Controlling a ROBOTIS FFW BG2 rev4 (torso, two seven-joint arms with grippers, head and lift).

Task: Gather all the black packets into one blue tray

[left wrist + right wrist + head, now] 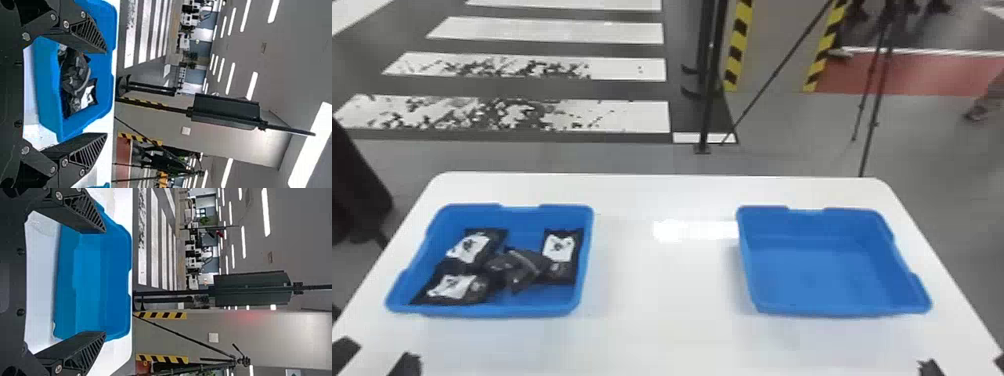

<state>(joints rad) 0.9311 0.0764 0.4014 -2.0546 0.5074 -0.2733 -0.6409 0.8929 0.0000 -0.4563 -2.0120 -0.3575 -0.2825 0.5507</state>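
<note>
At the bottom left corner of the head view, my left gripper (376,357) stands open, nearer the robot than the left blue tray (586,250). Several black packets with white labels lie heaped in that tray, among them one with its label up (559,247) by the right wall. The right blue tray (812,265) has its bare floor in sight. My right gripper (964,367) is at the bottom right corner, open. In the left wrist view, the left gripper (105,93) has packets (74,74) beyond its spread fingers; in the right wrist view, the right gripper (105,282) faces the bare tray (98,282).
Both trays rest on a white table (662,290), with a wide gap of tabletop between them. Past the far edge, a black stand (704,100) and a thin tripod (874,110) stand on the floor. A dark object (357,190) is beside the table's left edge.
</note>
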